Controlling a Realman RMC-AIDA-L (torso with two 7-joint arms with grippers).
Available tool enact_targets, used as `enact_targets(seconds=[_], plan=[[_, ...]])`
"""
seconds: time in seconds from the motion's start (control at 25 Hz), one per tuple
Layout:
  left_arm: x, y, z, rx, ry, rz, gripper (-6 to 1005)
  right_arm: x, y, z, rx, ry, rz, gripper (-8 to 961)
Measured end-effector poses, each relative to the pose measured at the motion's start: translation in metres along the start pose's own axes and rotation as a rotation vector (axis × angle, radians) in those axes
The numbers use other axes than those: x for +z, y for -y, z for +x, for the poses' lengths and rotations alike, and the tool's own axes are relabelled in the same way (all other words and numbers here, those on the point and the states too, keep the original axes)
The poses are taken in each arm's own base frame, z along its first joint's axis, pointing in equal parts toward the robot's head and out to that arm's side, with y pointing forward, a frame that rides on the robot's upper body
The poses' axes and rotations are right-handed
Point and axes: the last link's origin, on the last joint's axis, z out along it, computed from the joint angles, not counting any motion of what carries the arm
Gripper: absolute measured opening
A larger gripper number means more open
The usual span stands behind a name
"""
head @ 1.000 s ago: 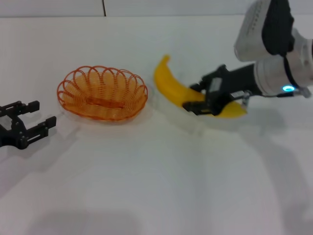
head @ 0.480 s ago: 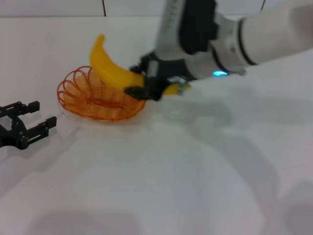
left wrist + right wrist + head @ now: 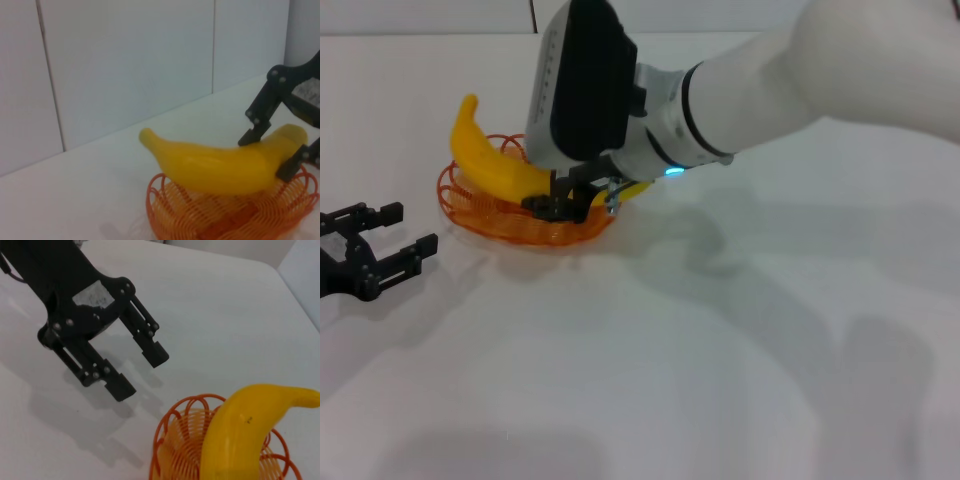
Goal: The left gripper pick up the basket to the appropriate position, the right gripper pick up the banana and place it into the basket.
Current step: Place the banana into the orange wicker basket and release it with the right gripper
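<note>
The orange wire basket sits on the white table at the left. My right gripper is shut on the yellow banana and holds it tilted over the basket, one tip raised past the far-left rim. In the left wrist view the black fingers clamp the banana above the basket. My left gripper is open and empty just above the table, a short way left of the basket. It also shows in the right wrist view, beside the basket and banana.
The bulky white right arm reaches across the table from the right, above the area behind and right of the basket. A white tiled wall stands behind the table. The white tabletop extends in front.
My right arm has carried the banana from right of the basket leftward over the basket. The left gripper and the basket have not moved.
</note>
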Motion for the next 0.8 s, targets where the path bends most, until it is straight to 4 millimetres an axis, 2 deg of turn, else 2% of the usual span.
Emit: enact_targets(seconds=[0.32,0.56,0.68,0.8], plan=[[0.001,0.0,0.001,0.001,-0.001,-0.002,616,0.003,-0.004,-0.004,-0.02,0.013,0.008,471],[0.001,0.0,0.001,-0.001,-0.005,0.001,616,0.002,-0.003,-0.006,-0.018,0.026,0.018,517],[-0.001,0.0,0.0,-0.007,-0.009,0.008,616,-0.003,-0.004,-0.004,0.002,0.049,0.026,581],[-0.001,-0.001,-0.002,-0.011,-0.008,0.006,616,-0.019,-0.004,0.007,0.051,0.094,0.051,645]])
